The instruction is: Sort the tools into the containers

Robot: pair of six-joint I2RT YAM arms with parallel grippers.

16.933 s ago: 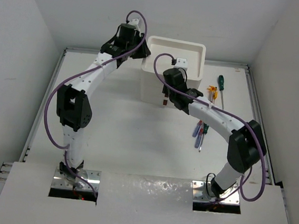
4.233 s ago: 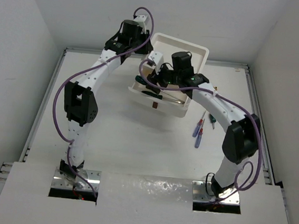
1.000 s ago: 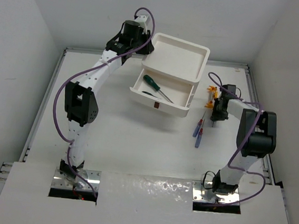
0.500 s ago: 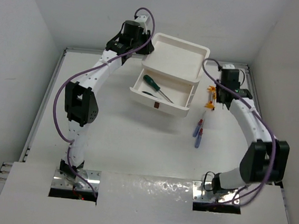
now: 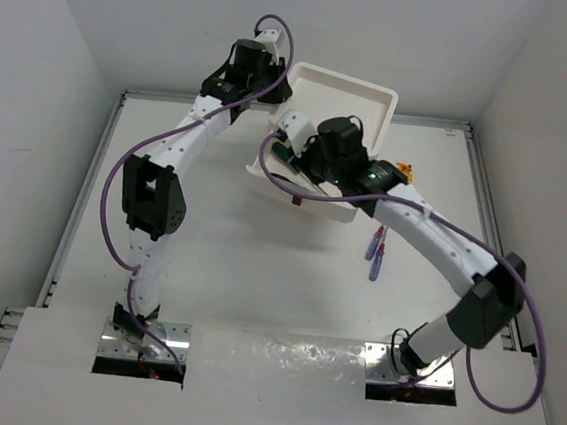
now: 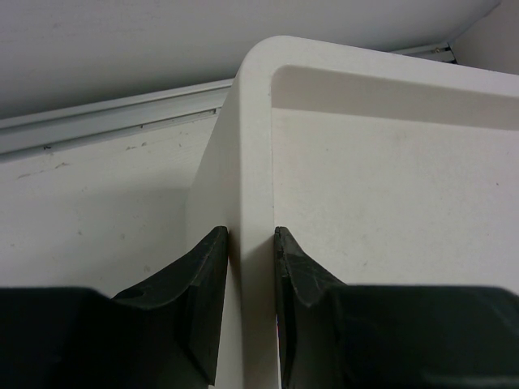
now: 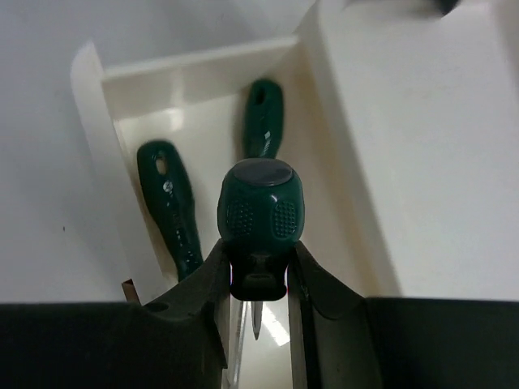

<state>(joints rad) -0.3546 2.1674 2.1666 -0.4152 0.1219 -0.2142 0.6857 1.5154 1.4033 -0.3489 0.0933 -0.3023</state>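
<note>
The white drawer unit (image 5: 355, 99) stands at the back, its top drawer (image 7: 91, 89) pulled open. My left gripper (image 5: 277, 89) is shut on the back-left corner rim of the unit's tray top (image 6: 253, 146). My right gripper (image 5: 287, 158) hangs over the open drawer, shut on a stubby green-handled screwdriver (image 7: 259, 209), tip pointing down. Two green-handled screwdrivers (image 7: 173, 212) (image 7: 263, 126) lie in the drawer. Two blue-purple-handled screwdrivers (image 5: 373, 251) lie on the table right of the unit. A small orange-yellow piece (image 5: 403, 168) lies beside the unit's right side.
The drawer's dark square handle (image 5: 295, 200) faces the near side. My right arm (image 5: 432, 237) arches over the drawer and hides most of it from above. White walls enclose the table, with a metal rail (image 6: 113, 126) along the back.
My right arm has swung left from the tools on the table's right side to above the open drawer, carrying the stubby green screwdriver. The left arm has not moved.
</note>
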